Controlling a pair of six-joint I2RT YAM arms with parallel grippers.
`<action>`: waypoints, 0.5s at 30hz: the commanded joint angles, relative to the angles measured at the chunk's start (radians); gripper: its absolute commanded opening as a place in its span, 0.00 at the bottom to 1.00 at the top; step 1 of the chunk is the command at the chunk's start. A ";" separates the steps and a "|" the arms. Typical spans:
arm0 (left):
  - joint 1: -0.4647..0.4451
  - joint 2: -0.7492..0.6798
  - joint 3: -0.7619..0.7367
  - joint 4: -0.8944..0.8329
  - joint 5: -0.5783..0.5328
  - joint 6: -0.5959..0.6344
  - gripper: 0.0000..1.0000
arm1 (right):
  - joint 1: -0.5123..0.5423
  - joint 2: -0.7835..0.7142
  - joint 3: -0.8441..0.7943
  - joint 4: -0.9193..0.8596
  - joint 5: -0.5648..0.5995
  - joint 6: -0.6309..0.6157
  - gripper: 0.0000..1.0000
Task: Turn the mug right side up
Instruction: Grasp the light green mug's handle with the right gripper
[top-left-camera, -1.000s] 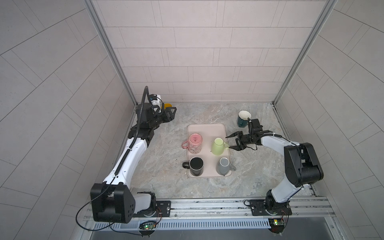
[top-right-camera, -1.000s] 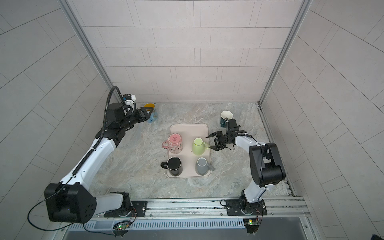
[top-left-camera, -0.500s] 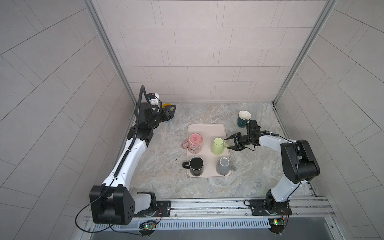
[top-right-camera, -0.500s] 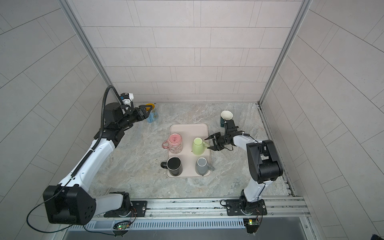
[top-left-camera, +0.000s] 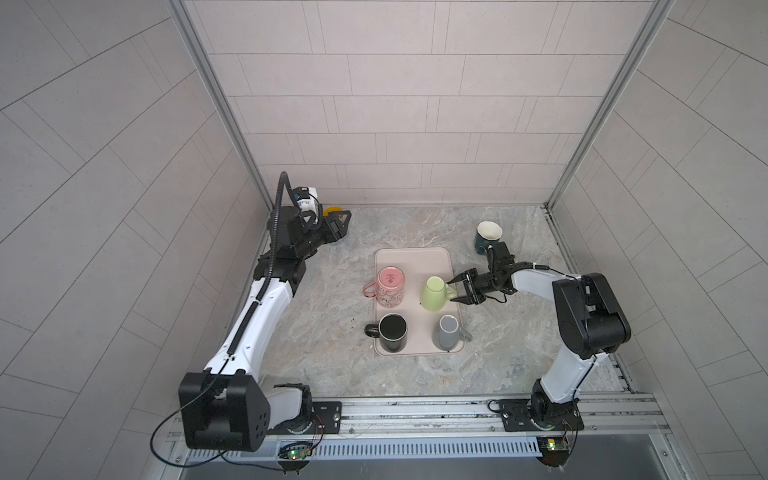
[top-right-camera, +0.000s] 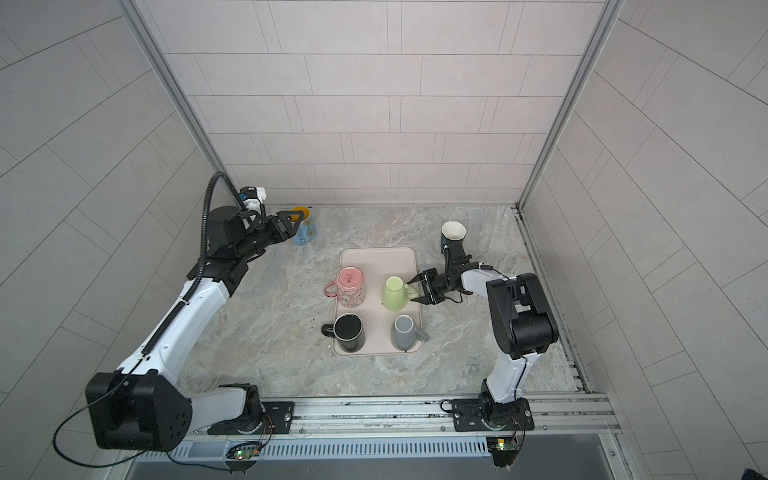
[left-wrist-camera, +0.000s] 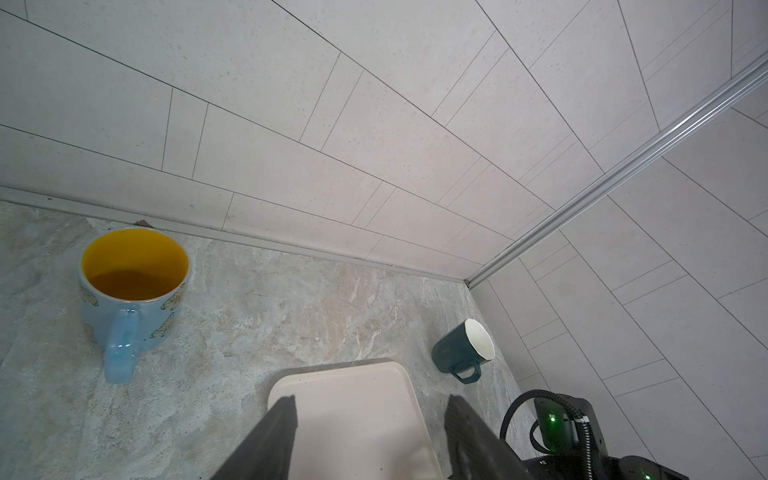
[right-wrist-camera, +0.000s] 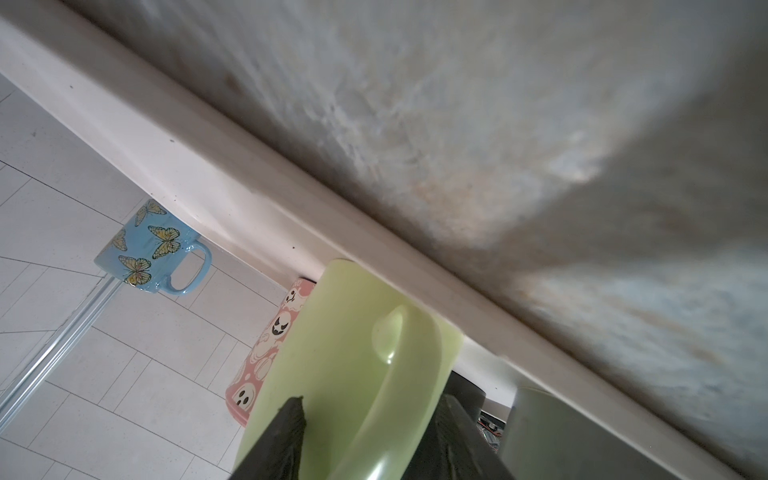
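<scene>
A light green mug stands upside down on the right side of the beige tray, with its handle pointing right. My right gripper lies low at the tray's right edge and straddles that handle. In the right wrist view the gripper is still open: one finger is against the handle and the other stands clear of it, in front of the mug's body. My left gripper hovers open and empty at the back left.
The tray also holds an upside-down pink mug, an upright black mug and an upside-down grey mug. A teal mug stands upright at the back right. A blue mug with a yellow inside stands by the back wall.
My right gripper has slid slightly left at the green mug's handle and its jaws are still open around it. The left arm has shifted slightly near the blue mug.
</scene>
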 joint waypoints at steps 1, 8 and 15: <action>0.006 -0.018 -0.009 0.024 0.010 -0.002 0.63 | 0.006 0.011 0.015 -0.019 -0.004 0.014 0.46; 0.009 -0.019 -0.012 0.022 0.011 -0.001 0.63 | 0.008 0.021 0.020 -0.011 -0.002 0.015 0.34; 0.011 -0.016 -0.014 0.022 0.012 -0.001 0.63 | 0.008 0.033 0.020 0.001 0.004 0.016 0.30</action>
